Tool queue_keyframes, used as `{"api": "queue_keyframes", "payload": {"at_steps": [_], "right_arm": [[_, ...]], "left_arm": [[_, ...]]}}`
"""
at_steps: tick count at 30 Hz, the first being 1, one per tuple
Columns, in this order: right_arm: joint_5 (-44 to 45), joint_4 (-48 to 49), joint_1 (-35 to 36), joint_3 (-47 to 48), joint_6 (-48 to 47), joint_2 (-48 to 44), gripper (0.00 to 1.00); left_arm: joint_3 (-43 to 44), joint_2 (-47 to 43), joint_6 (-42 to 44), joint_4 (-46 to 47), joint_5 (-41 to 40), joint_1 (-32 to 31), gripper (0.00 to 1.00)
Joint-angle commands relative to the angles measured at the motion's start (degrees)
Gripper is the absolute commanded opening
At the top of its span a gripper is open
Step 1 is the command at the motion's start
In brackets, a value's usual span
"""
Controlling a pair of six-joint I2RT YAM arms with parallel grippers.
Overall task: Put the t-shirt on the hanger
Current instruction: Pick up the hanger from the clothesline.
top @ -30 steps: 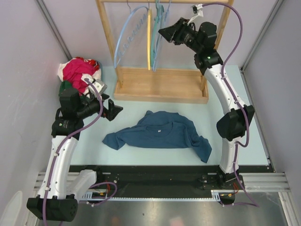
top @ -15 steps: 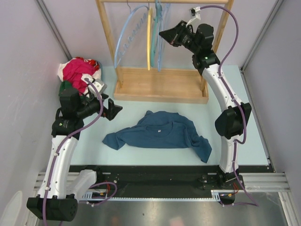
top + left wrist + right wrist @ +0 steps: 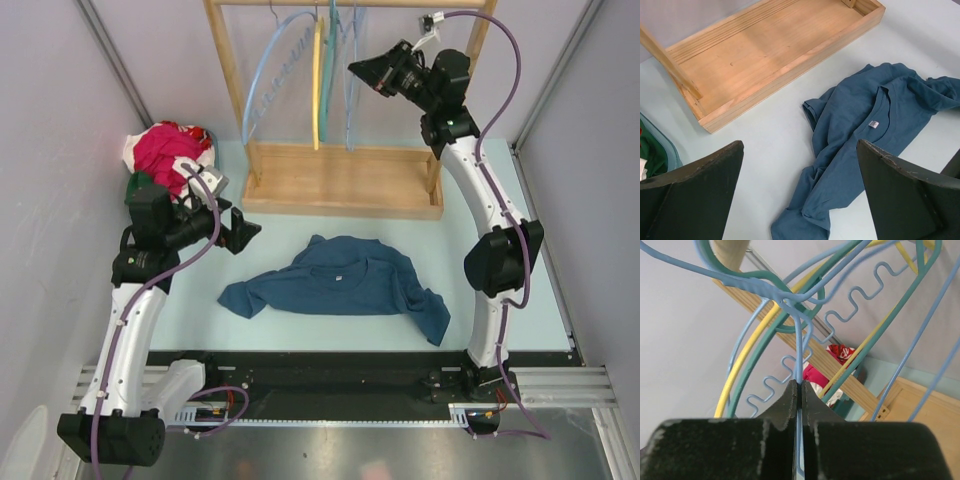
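The dark teal-blue t-shirt [image 3: 345, 285] lies crumpled on the table in front of the rack; the left wrist view shows it too [image 3: 865, 135], with its white collar label. My left gripper [image 3: 245, 232] is open and empty, hovering left of the shirt; the shirt's sleeve lies between its fingers in the wrist view [image 3: 800, 145]. My right gripper [image 3: 352, 68] is up at the rack, shut on the thin pale blue wire hanger [image 3: 349, 110]. In the right wrist view the wire [image 3: 798, 340] runs straight between the closed fingertips [image 3: 799, 387].
A wooden rack with a tray base [image 3: 340, 185] stands at the back. On it hang a yellow hanger [image 3: 317, 80], a teal hanger [image 3: 332, 60] and a ridged light-blue hanger [image 3: 262, 80]. A pile of pink-red, white and green clothes [image 3: 165, 150] sits at the back left.
My right gripper has barely moved, and the thin blue hanger is still among the other hangers. The left arm and the shirt have not moved.
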Motion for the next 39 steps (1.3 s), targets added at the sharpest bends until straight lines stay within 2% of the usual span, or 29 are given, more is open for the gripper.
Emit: {"api": "queue_keyframes", "payload": {"at_steps": [1,14,24,30,39], "right_arm": [[-2.1,6.2,-0.7,-0.7,4.6,-5.1,0.0],[-4.1,12.3,-1.3,-5.9,10.8,-7.7,0.0],[-3.2,15.8,-2.6,-8.1,11.9,-9.5,0.0],[-2.7,16.4,-3.2,-7.7,10.5,-8.6,0.0],[-4.5,15.9,-3.9,-10.2,13.3,-10.5,0.0]], "left_arm": [[0.8,0.3,-1.3,1.9,0.4,0.4,1.0],[0.4,0.8,-0.9,1.7,0.4,0.4,1.0],[0.4,1.2,-0.6,1.9,0.7,0.4,1.0],[0.4,1.3,-0.6,2.0,0.6,0.4,1.0],[0.5,1.7,-0.1,2.0,0.7,0.4,1.0]]}}
